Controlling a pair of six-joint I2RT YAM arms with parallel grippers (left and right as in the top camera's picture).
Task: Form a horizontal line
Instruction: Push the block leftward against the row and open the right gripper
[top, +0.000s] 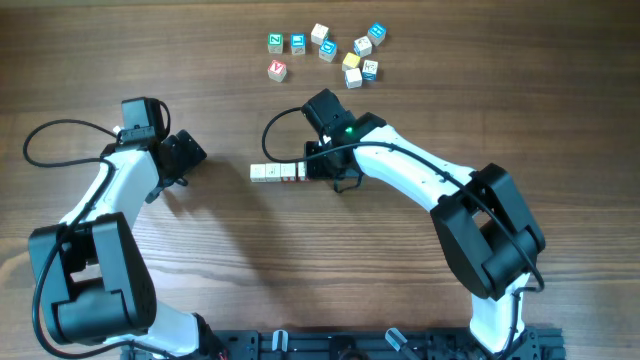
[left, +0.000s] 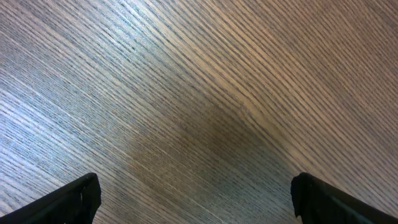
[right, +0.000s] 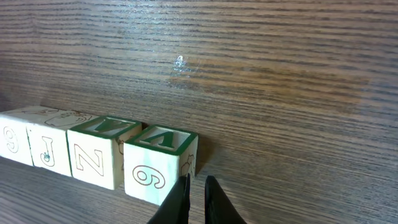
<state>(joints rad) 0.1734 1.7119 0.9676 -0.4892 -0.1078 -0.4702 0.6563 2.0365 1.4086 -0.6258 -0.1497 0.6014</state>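
Observation:
The horizontal line (top: 277, 172) of small whitish letter cubes lies at the table's middle, cubes touching side to side but for a small gap before the last one at the right; its right end is hidden under my right gripper (top: 320, 163). In the right wrist view the row (right: 93, 155) runs in from the left, and its last cube (right: 158, 165) has a green-edged top and a "6" on its front. My right gripper (right: 197, 186) is shut and empty, its tips low on the table at that end cube's right corner. My left gripper (top: 190, 152) is open and empty, left of the row, over bare wood (left: 196, 186).
A loose cluster of colourful blue, green, yellow and red-faced cubes (top: 330, 50) lies at the back of the table, beyond the row. The arm bases and a black rail (top: 330, 345) stand along the front edge.

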